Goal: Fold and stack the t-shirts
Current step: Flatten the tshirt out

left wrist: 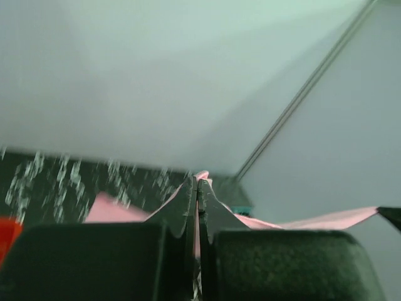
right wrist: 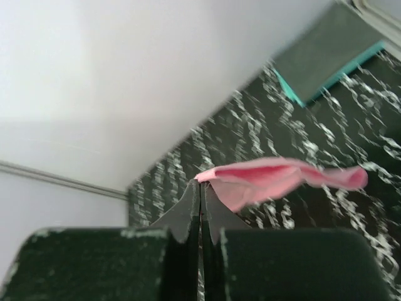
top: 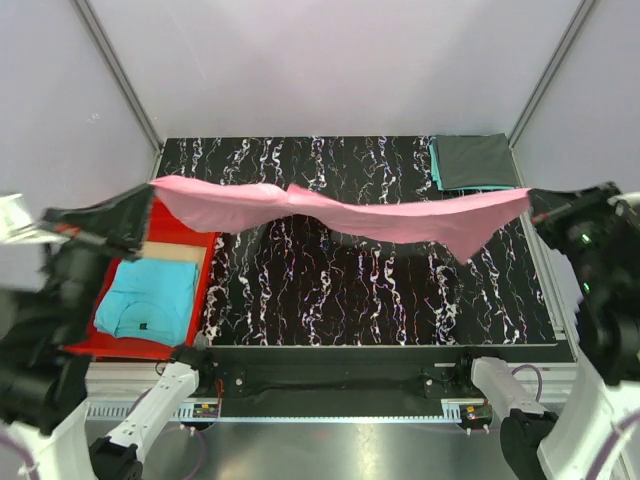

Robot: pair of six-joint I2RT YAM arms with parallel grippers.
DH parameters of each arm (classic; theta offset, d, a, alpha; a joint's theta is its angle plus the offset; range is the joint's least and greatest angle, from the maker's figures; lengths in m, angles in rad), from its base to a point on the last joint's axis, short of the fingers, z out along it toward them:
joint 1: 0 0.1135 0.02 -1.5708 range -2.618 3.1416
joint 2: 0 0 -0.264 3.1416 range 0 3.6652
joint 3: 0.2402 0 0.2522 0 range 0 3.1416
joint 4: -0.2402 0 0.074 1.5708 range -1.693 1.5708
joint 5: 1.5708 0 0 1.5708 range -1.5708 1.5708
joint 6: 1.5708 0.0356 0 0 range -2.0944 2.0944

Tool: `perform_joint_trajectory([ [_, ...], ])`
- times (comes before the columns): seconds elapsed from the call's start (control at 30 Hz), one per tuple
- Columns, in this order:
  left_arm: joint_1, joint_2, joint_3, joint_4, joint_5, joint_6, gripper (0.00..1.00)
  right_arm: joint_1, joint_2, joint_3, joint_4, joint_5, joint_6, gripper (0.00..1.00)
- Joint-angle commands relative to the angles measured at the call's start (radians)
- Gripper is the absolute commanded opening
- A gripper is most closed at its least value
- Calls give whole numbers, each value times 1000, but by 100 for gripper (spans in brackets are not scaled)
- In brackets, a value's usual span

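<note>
The pink t-shirt (top: 340,212) hangs stretched in the air across the table, sagging in the middle. My left gripper (top: 148,192) is shut on its left end, with pink cloth pinched between the fingers in the left wrist view (left wrist: 198,188). My right gripper (top: 532,200) is shut on its right end; the shirt (right wrist: 276,179) trails from the fingertips. A dark grey t-shirt (top: 472,160) lies folded on a teal one (top: 436,165) at the far right corner, also seen in the right wrist view (right wrist: 326,50). A light blue t-shirt (top: 147,298) with a small dark mark lies in the red bin (top: 200,290).
The black marbled table (top: 380,290) lies under the shirt. The red bin sits at the table's left edge, with a tan sheet (top: 172,250) behind the blue shirt. Grey walls and frame posts (top: 120,70) enclose the back and sides.
</note>
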Motion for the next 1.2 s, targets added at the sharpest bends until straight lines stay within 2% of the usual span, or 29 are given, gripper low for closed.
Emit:
perform_joint_trajectory([
  [0.0,3,-8,161,126,25,-11,0,1,-31,133,-88,-43,47,0],
  [0.17,3,29,292,110,43,-27,0,2,-40,234,-117,-98,68,0],
  [0.3,3,67,261,149,5,29,0,1,-5,206,-88,-84,53,0],
  [0.47,3,118,105,298,-22,69,0,1,96,71,103,-81,21,0],
  [0.63,3,322,51,435,-114,122,0,1,323,59,333,-179,4,0],
  [0.67,3,402,62,448,-130,125,0,1,360,73,364,-202,7,0],
  [0.73,3,489,129,479,-171,148,0,1,479,118,442,-257,22,0],
  [0.8,3,602,181,530,-200,180,0,1,565,240,467,-276,13,0],
  [0.87,3,720,302,541,-254,210,0,1,711,442,417,-246,-7,0],
  [0.93,3,799,422,507,-283,236,0,1,870,629,281,-156,-59,0],
  [0.97,3,854,522,501,-283,250,0,-4,923,837,233,-135,-76,0],
  [1.03,3,888,595,498,-279,283,0,-19,1013,1021,171,-133,-105,0],
  [1.1,3,896,664,513,-279,300,0,-50,982,951,258,-129,-125,0],
  [1.13,3,888,675,519,-279,305,0,-62,895,787,309,-112,-129,0],
  [1.17,3,861,663,530,-277,309,0,-76,852,706,356,-104,-139,0],
])
